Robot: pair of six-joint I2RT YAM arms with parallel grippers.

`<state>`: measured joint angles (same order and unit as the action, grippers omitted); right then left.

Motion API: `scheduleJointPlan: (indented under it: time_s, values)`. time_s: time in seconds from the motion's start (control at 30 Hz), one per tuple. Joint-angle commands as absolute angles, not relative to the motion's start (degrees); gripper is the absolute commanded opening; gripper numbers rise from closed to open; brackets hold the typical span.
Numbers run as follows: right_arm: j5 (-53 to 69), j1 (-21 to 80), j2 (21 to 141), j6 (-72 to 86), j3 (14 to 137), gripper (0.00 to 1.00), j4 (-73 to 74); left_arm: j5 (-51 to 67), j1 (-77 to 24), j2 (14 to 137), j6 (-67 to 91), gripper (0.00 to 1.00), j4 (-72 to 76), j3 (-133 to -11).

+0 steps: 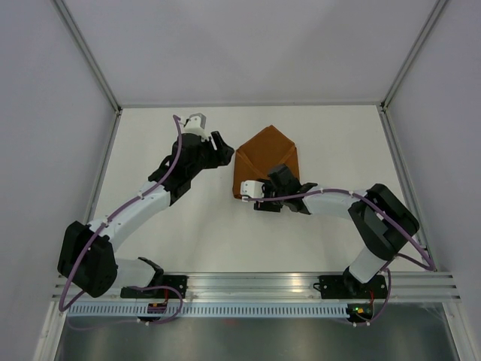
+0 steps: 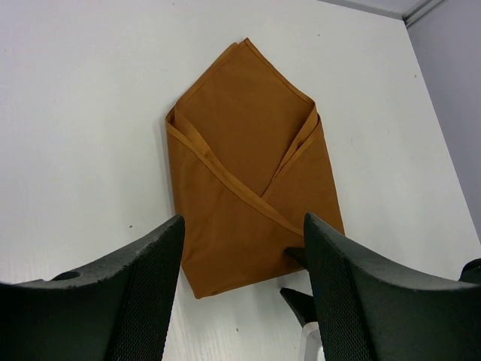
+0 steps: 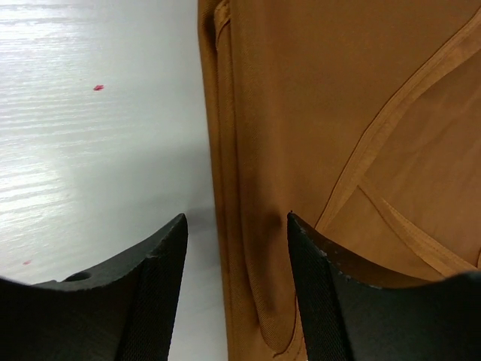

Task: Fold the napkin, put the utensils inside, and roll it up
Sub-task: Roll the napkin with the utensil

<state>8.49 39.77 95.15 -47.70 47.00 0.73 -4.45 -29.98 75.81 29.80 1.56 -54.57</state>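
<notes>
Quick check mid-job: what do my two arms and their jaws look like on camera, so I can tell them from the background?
Left arm and right arm: white links, bulky black joint housings, a purple cable along each. Left gripper and right gripper: black, curved jaws with fine mesh-textured inner faces. No markings visible.

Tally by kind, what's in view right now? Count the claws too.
Napkin, rust-orange, folded: 1
Claws: 2 (left claw, right claw)
Knife: 0 in view
Total: 3
</notes>
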Motion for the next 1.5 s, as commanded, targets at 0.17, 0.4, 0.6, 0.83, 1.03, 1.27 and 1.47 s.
scheduleJointPlan:
  time_s: [0.17,0.4,0.6,0.83,1.03,1.27,1.47]
  values:
    - [6.42,39.81,98.35,-49.74,45.0,0.58,-4.13,-3.25,-29.88,74.18,26.28,0.7,2.64,-51.16]
    - [6.68,39.82,100.01,-50.27,46.4,0.53,-2.12,-2.46,-29.88,73.48,26.1,0.7,3.08,-49.04]
    - [6.77,39.81,100.55,-51.06,47.28,0.5,-0.53,-2.37,-29.88,72.51,25.14,0.7,2.55,-48.96]
    - [6.86,39.81,101.16,-51.15,48.07,0.46,-0.18,-1.85,-29.88,72.42,24.61,0.7,2.2,-48.87]
    - [7.12,39.81,101.86,-51.59,49.13,0.39,3.07,-1.41,-29.88,72.33,24.0,0.7,2.11,-48.96]
    - [8.0,39.81,102.57,-52.03,50.36,0.27,6.59,-1.32,-29.88,72.33,23.99,0.7,2.2,-48.69]
    - [10.89,39.46,103.53,-50.98,53.17,0.19,13.17,-1.58,-29.88,71.46,23.64,0.7,3.87,-48.25]
